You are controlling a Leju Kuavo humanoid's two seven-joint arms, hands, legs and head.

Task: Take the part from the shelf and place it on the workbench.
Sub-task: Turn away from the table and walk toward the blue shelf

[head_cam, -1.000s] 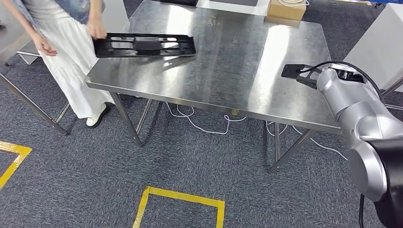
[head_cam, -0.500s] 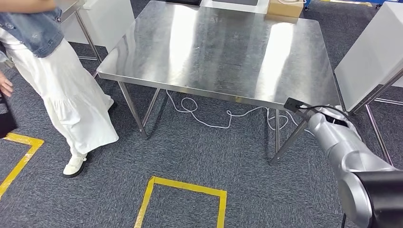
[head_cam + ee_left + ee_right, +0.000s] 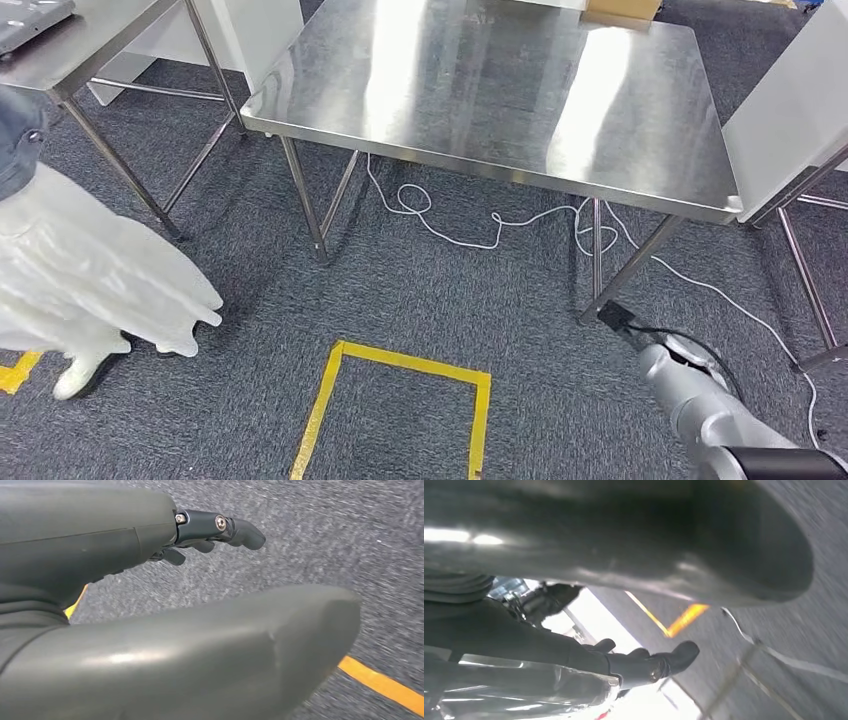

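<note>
Both hands empty, fingers loosely extended: left hand (image 3: pixel 200 530), right hand (image 3: pixel 644 665). Part, shelf unseen; bearing indeterminable. Worktop (image 3: pixel 500 90) ahead of right hand.

This looks like a workshop or a robot test hall. A stainless steel worktop (image 3: pixel 520 100) on thin metal legs stands on grey carpet floor (image 3: pixel 400 290). Yellow tape lines (image 3: pixel 400 365) mark a square on the floor. A white cable (image 3: pixel 470 235) lies loose under the worktop. A second metal bench (image 3: pixel 70 50) stands beside it, and white cabinets (image 3: pixel 780 130) are near.
</note>
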